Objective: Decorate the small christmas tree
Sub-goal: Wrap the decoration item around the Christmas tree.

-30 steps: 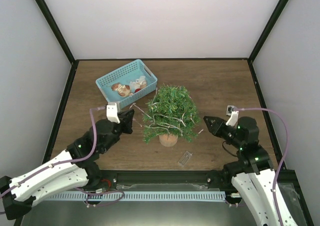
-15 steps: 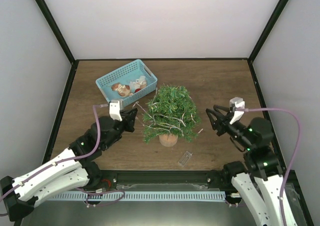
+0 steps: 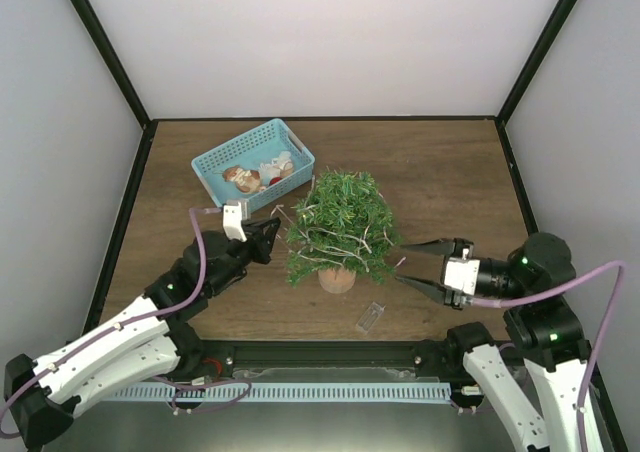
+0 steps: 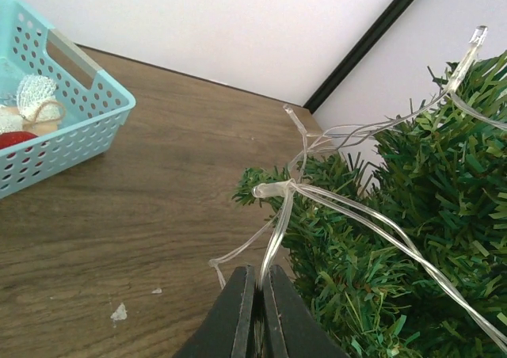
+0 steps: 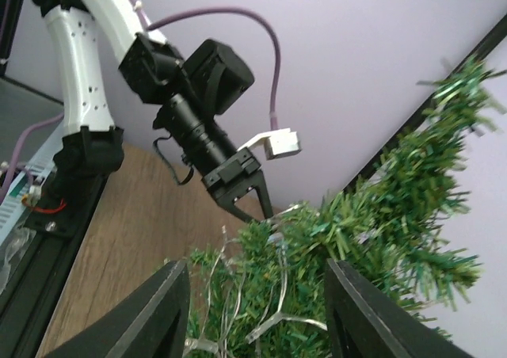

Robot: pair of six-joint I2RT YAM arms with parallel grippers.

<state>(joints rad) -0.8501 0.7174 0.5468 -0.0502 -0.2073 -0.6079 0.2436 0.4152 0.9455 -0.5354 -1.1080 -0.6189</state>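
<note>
The small christmas tree stands mid-table in a terracotta-brown pot. A clear string of lights is draped over its branches. My left gripper is at the tree's left side, shut on a strand of that string. From the right, my right gripper points at the lower branches, open, with nothing held. In the right wrist view its black fingers frame the tree and wire loops, and the left gripper shows beyond.
A light-blue plastic basket with several ornaments sits at the back left, also in the left wrist view. A small clear plastic piece lies on the wood in front of the pot. Black frame posts and white walls enclose the table.
My right arm swung round so its gripper now points left at the tree, and its jaws opened wider. The left gripper crept slightly toward the tree, still shut on the string.
</note>
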